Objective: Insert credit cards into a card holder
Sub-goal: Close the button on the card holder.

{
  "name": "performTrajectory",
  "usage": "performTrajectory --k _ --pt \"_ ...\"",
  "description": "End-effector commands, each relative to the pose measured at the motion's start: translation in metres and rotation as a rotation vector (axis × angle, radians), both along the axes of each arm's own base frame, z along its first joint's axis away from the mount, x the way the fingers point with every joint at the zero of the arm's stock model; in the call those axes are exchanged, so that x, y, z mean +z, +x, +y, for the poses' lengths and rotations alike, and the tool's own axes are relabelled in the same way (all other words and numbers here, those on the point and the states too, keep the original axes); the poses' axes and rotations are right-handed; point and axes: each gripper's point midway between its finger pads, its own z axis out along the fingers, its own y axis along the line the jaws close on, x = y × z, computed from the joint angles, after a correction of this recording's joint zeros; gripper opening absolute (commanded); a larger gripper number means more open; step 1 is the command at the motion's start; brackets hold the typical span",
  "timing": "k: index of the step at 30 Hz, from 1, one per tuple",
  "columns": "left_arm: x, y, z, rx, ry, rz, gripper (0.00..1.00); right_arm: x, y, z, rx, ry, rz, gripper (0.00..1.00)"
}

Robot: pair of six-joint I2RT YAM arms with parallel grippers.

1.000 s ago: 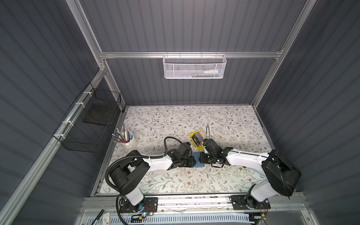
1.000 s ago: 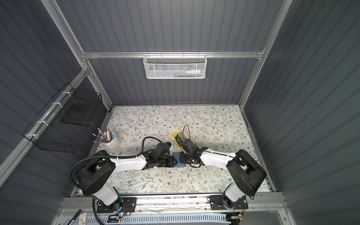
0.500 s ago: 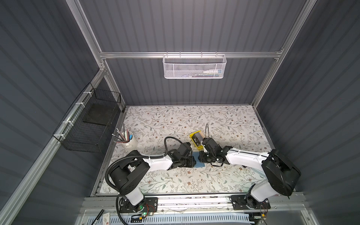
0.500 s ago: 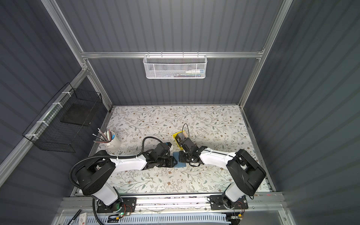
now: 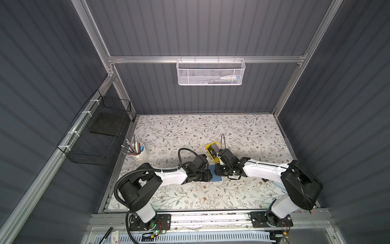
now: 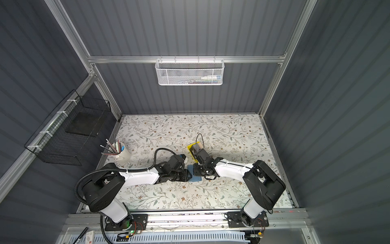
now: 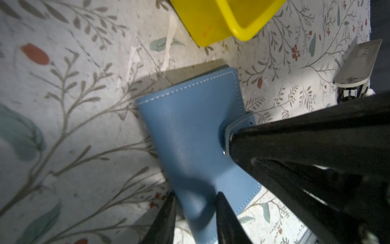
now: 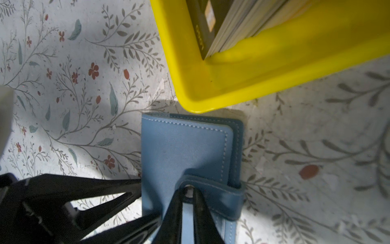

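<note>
One blue card holder [image 8: 185, 152] lies closed on the floral surface [image 5: 242, 131] at lower centre in both top views, just beside one yellow tray [image 8: 232, 84] holding a stack of credit cards [image 8: 211, 27], too many edge-on to count. The right hand [image 8: 187, 195] is pinched on the holder's one snap tab [image 8: 219, 196]. The left hand [image 7: 195, 202] grips the holder's edge, jaws partly apart.

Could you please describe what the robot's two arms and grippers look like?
Both arms have white link shells with bulky black joint housings. The left arm carries a black corrugated cable loop; the right arm a thin black wire. The left gripper and right gripper have tapered black fingers.
</note>
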Motion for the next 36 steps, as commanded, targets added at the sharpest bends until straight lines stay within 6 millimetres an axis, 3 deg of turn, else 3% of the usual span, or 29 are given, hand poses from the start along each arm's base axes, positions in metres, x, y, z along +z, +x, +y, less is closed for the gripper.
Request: performTrajectory --k 1,7,18,36 --pt "-0.004 -0.002 0.002 -0.011 0.042 0.006 0.33 0.006 -0.001 -0.004 0.009 -0.017 -0.008 0.15" --pt "0.000 0.004 0.005 0.019 0.069 -0.005 0.33 0.022 0.003 -0.006 0.009 0.013 -0.037 0.15" --pt "0.006 0.016 -0.001 0.023 0.103 -0.022 0.35 0.030 0.005 -0.012 0.037 0.048 -0.010 0.16" --pt "-0.010 0.009 0.001 0.009 0.129 0.022 0.35 0.010 -0.002 -0.008 0.083 0.001 0.096 0.17"
